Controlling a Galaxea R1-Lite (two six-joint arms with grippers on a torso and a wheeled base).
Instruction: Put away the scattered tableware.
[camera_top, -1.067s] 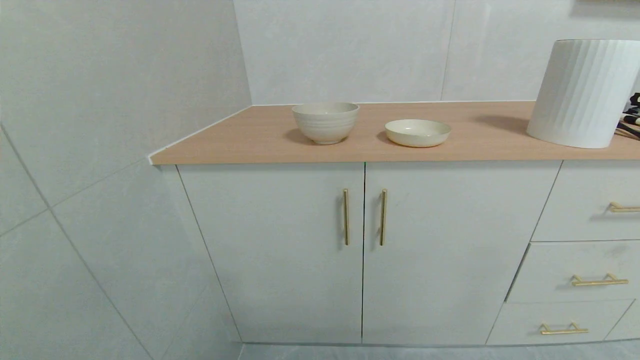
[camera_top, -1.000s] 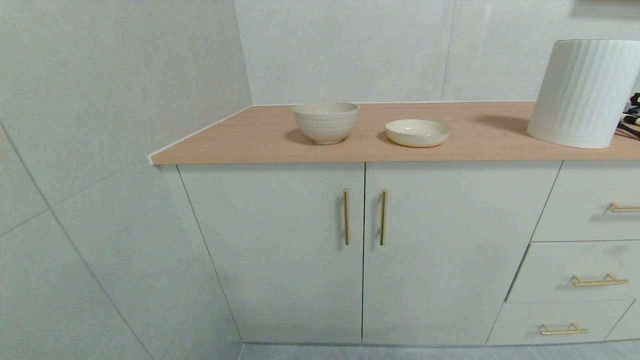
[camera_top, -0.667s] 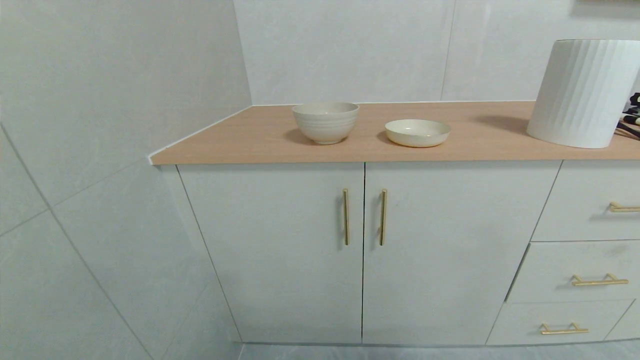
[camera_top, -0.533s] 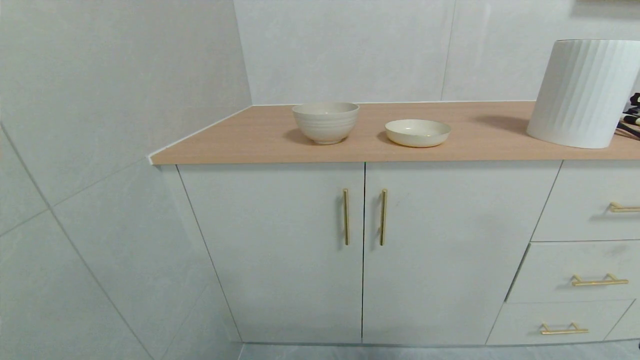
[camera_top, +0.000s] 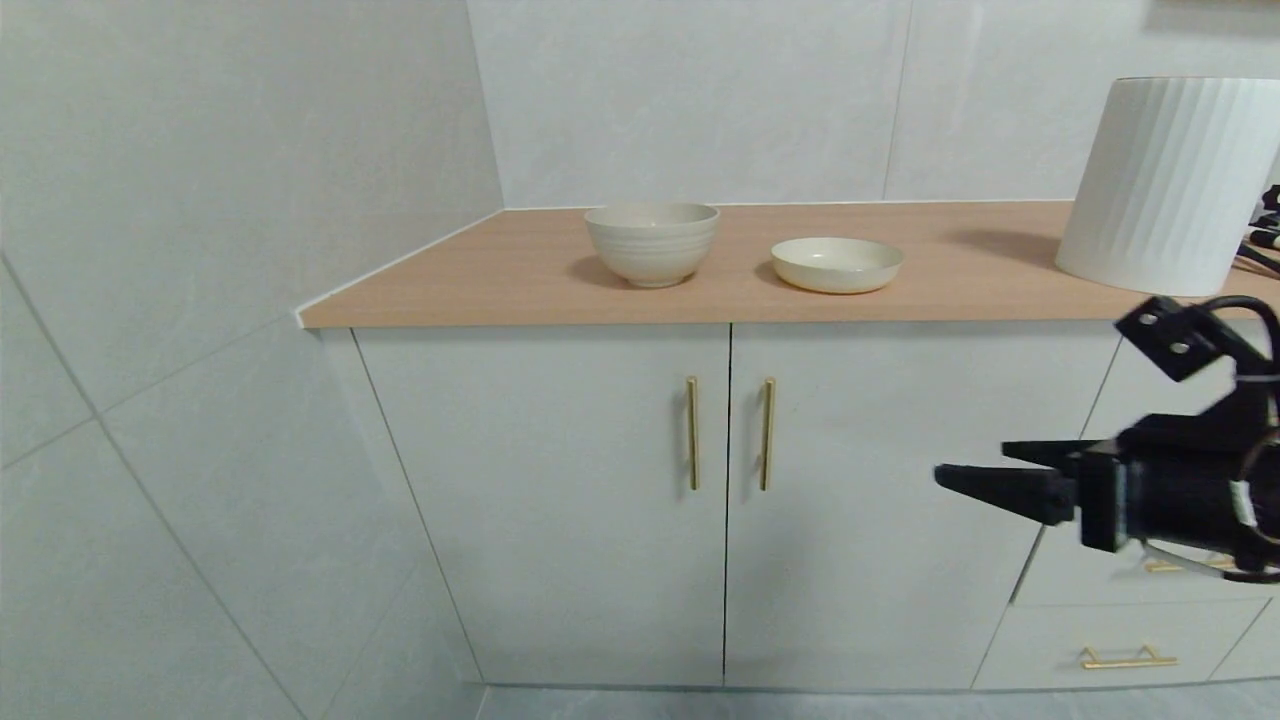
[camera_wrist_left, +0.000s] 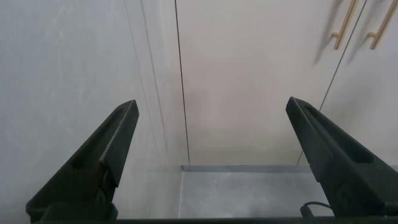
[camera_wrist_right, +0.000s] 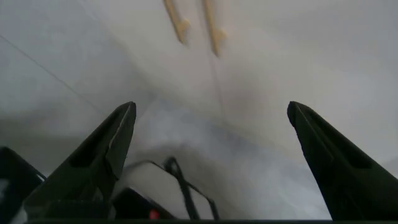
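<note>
A deep cream bowl (camera_top: 652, 243) and a shallow cream dish (camera_top: 836, 264) stand side by side on the wooden countertop (camera_top: 480, 285), bowl on the left. My right gripper (camera_top: 972, 462) hangs open and empty in front of the cabinet, below counter height and in front of the right part of the right door. In the right wrist view its fingers (camera_wrist_right: 210, 107) are spread wide, facing the gold door handles (camera_wrist_right: 211, 28). My left gripper (camera_wrist_left: 211, 104) is open and empty too, low down, facing the left cabinet door (camera_wrist_left: 249, 81) near the floor.
Both cabinet doors are closed, with upright gold handles (camera_top: 691, 433) at the middle seam. Three drawers (camera_top: 1125, 657) sit to the right. A tall white ribbed cylinder (camera_top: 1165, 185) stands on the counter's right end. A tiled wall (camera_top: 200, 300) closes the left side.
My right arm has come into the head view from the right, gripper open, in front of the drawers and the right door. The bowl and the dish have not moved.
</note>
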